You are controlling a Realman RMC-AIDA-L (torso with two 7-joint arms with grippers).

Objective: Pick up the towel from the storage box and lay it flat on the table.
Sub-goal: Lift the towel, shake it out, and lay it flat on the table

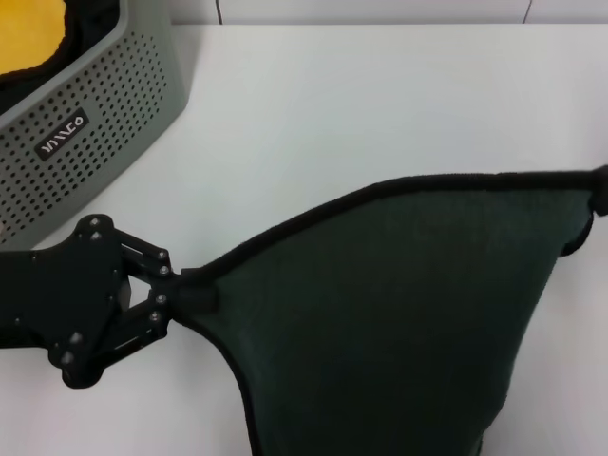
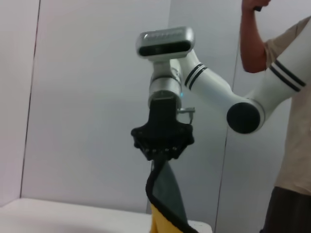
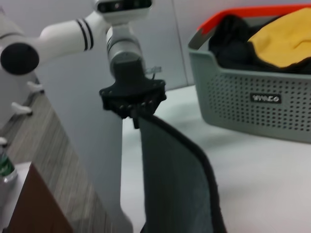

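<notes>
**A:** Towel [image 1: 399,313] first: where is it?

**B:** Out of the storage box [image 1: 90,133], held stretched in the air above the surface [image 1: 380,104], dark green face up towards the head camera. The black border runs taut between two corners, and the rest sags down towards the near edge. The left wrist view shows a bit of the yellow face hanging low.

**A:** Who has hold of it?

**B:** Both. The left hand [image 1: 185,290] is closed on one corner, near the surface's left side. The right hand [image 1: 594,204] sits at the right edge of the head view, mostly cut off, but the left wrist view shows its fingers pinched together on the other corner.

**A:** And the box?

**B:** At the far left corner, well apart from the towel. A yellow cloth [image 1: 28,33] is inside it, over something dark.

**A:** So how far along?

**B:** I'd judge the pick-up done and the spreading well under way. What's left is lowering the towel until it lies flat on the surface, then letting go of both corners.
</notes>
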